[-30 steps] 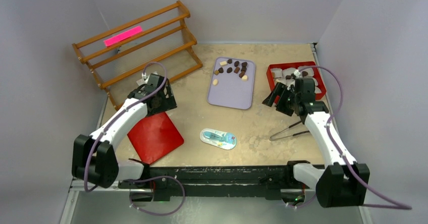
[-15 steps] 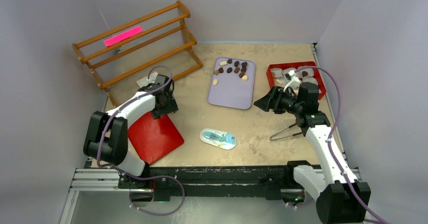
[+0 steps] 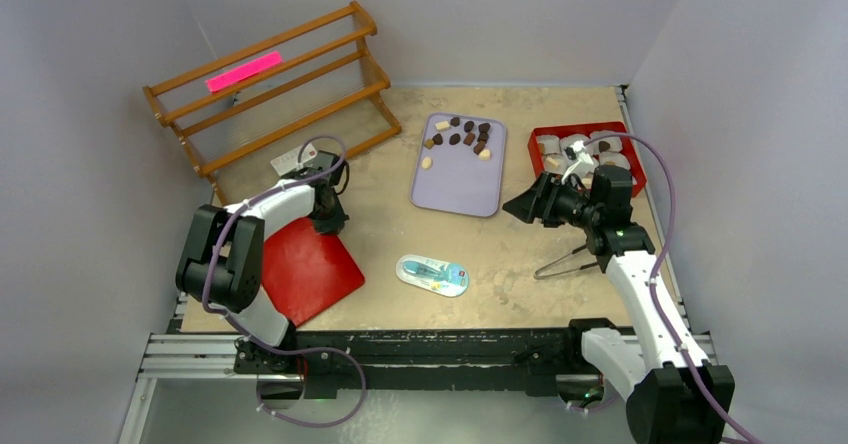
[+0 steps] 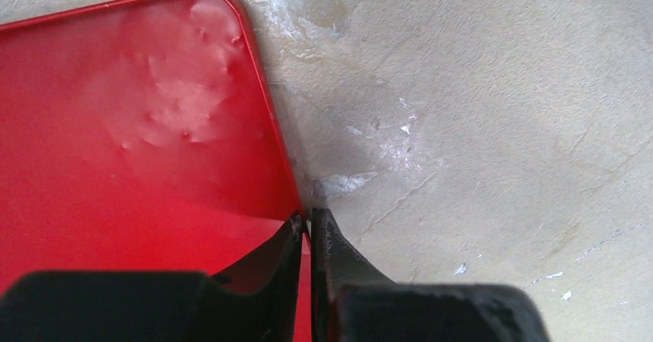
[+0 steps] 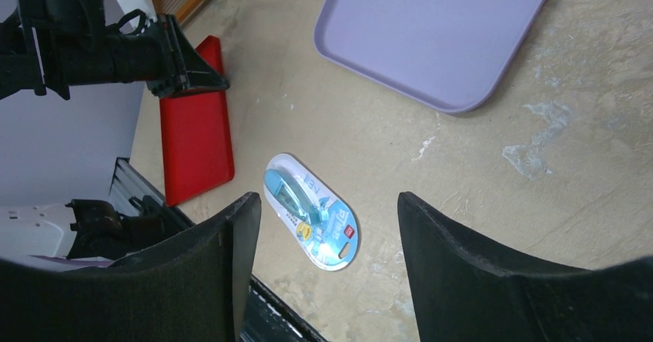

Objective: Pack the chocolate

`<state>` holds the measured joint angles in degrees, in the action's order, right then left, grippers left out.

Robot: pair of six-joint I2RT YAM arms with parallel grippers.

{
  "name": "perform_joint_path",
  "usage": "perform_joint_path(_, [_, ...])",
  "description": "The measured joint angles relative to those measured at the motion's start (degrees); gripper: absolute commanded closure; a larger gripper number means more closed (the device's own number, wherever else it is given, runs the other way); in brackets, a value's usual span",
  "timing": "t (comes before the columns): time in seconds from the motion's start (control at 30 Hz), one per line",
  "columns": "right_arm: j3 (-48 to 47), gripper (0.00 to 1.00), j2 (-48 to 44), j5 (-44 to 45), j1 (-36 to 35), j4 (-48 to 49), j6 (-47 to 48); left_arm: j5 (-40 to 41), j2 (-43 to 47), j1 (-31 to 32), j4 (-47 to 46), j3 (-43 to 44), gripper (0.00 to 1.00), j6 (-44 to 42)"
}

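Surface (image 3: 380, 224): tan; chocolate (image 3: 468, 138) on lilac tray (image 3: 455, 184).
Left claw (image 4: 309, 222): clenched on red lid's (image 4: 138, 165) edge.
Right claw (image 5: 327, 199): spread, empty.

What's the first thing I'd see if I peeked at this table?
Probably the bright red lid near the left front, with the left gripper pinching its edge. Next come the chocolates scattered at the far end of the purple tray in the middle, and the wooden rack with a pink strip in the back left corner.
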<state>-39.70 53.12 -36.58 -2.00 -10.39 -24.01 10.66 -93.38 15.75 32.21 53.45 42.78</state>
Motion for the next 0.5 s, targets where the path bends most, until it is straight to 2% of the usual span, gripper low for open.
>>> perform_joint_path(0.03, [0.0,0.33,0.0,-0.02,0.0,0.02,-0.22,-0.02,0.0,0.0,-0.02,-0.09,1.0,-0.07])
perform_joint_path(0.33, [0.13,0.33,0.02,0.9,-3.48,0.44,-2.67,-3.5,1.99,-0.04,0.22,-0.94,1.0,0.09])
perform_joint_path(0.5, [0.13,0.33,0.13,3.02,-8.98,1.31,-5.11,-5.68,8.52,-0.04,1.33,-0.96,1.0,0.09])
